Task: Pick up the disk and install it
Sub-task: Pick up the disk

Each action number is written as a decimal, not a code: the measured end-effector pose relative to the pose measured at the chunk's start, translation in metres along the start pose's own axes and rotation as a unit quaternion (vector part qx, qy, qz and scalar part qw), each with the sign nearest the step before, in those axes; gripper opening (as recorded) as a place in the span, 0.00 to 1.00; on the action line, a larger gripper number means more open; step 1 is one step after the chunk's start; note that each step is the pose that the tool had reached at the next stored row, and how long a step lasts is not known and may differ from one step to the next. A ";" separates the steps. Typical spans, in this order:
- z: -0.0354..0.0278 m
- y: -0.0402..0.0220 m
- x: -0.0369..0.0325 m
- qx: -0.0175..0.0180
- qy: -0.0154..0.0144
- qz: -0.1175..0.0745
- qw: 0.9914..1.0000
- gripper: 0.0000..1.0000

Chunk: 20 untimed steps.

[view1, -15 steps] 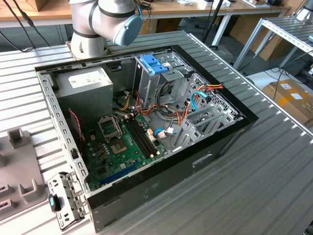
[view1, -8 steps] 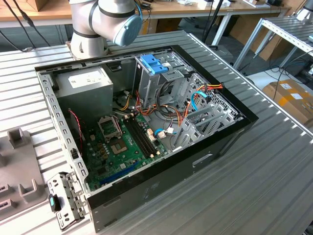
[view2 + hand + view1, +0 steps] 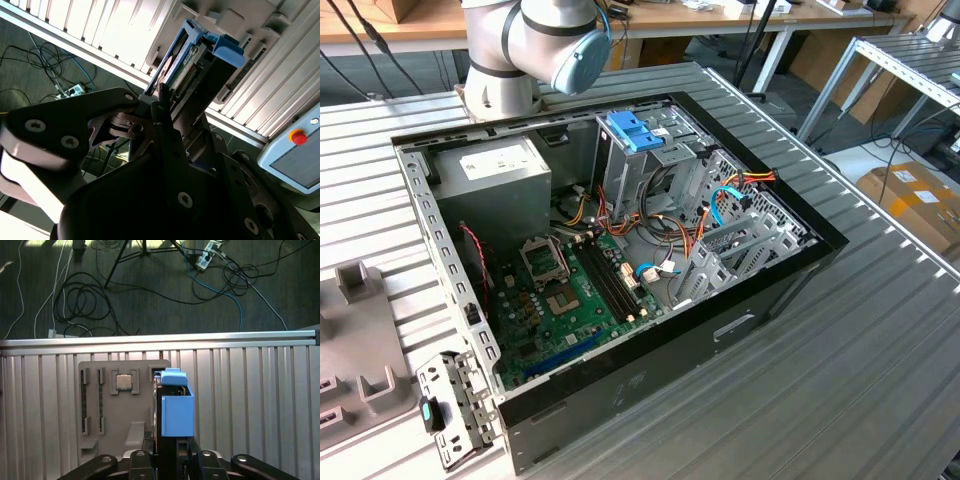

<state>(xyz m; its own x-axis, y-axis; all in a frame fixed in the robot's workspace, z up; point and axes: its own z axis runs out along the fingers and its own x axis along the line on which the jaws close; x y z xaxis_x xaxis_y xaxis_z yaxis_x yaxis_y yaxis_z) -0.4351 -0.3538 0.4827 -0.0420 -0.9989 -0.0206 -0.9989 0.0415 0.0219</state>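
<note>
Since the disk [image 3: 176, 407] is clamped edge-on in the hand [image 3: 172, 451] over the grey tray [image 3: 115, 412], it should be carried squarely.

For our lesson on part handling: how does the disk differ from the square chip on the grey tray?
The disk stands on edge in a light-blue frame; the chip lies flat, bare silver. The gripper clamps the disk; the chip is ungripped. The disk looks larger. Only the chip is at the grey tray.
</note>
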 end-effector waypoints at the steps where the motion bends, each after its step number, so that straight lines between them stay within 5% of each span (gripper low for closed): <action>1: 0.0000 -0.0004 0.0001 0.000 0.000 0.000 1.000 0.35; 15: -0.0001 -0.0067 -0.0002 0.000 0.000 0.000 1.000 0.35; 20: -0.0003 -0.0188 -0.0007 0.000 0.000 0.000 1.000 0.35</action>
<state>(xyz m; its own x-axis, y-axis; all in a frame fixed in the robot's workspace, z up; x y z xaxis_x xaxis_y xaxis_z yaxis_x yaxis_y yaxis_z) -0.4163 -0.3538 0.4827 -0.0419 -0.9989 -0.0207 -0.9989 0.0415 0.0219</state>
